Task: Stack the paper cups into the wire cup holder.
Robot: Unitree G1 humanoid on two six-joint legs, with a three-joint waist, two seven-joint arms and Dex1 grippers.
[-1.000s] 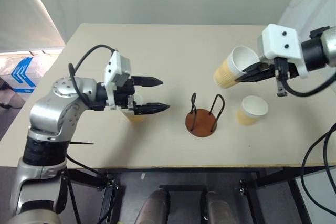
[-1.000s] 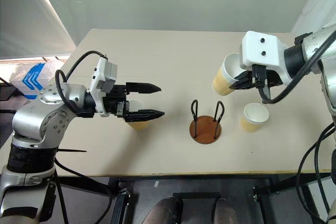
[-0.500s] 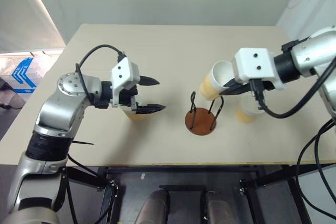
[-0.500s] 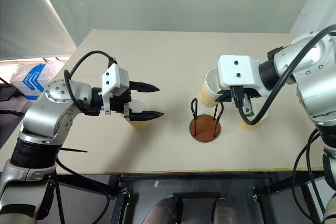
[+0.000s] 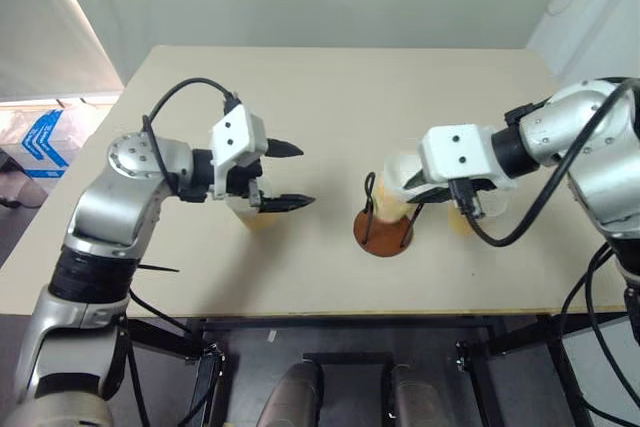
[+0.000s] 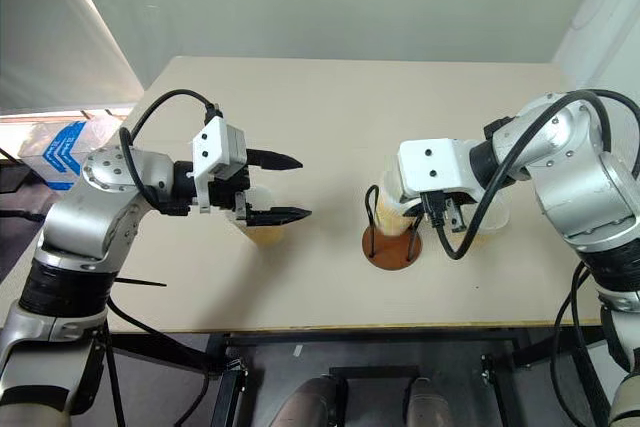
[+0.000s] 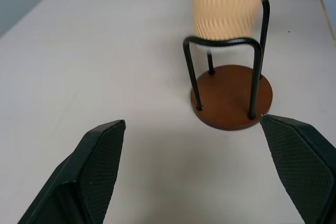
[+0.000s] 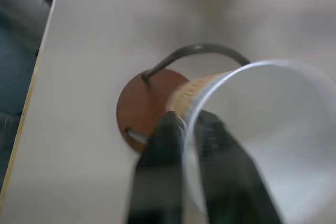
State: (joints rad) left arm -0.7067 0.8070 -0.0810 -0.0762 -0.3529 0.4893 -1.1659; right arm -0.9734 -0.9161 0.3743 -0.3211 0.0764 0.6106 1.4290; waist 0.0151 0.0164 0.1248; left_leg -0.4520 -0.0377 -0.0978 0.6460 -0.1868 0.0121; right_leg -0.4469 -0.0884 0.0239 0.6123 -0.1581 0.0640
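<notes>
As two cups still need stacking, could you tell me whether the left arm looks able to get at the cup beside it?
Probably yes: the left gripper is open and hovers right over that paper cup, with nothing between them.

Ribbed paper cup (image 7: 227, 4), matt tabletop (image 7: 105, 51), black wire holder (image 7: 226, 85)

Both head eyes look steeply down over the tabletop (image 5: 320, 87), while each wrist camera looks closely at the wire cup holder (image 7: 231, 95).
</notes>
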